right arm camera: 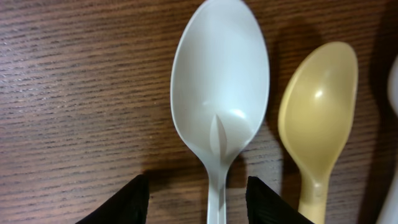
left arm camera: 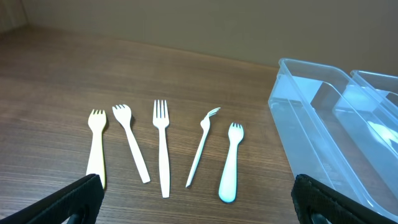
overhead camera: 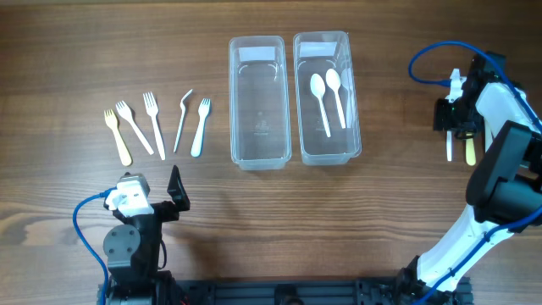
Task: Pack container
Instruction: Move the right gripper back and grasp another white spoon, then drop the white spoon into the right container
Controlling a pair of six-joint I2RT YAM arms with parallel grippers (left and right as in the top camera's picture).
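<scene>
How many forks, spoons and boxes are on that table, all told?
Forks: 5
Spoons: 4, two in the right box, two loose at the far right
Boxes: 2
Total: 11
A pale edge beside the loose spoons is too cropped to name.

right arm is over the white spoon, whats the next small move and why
Probably close the right gripper on the white spoon. Its fingers straddle the handle with a gap on each side, so nothing is held yet; the spoon lies flat on the table beside a yellow spoon, and the right container already holds two spoons.
</scene>
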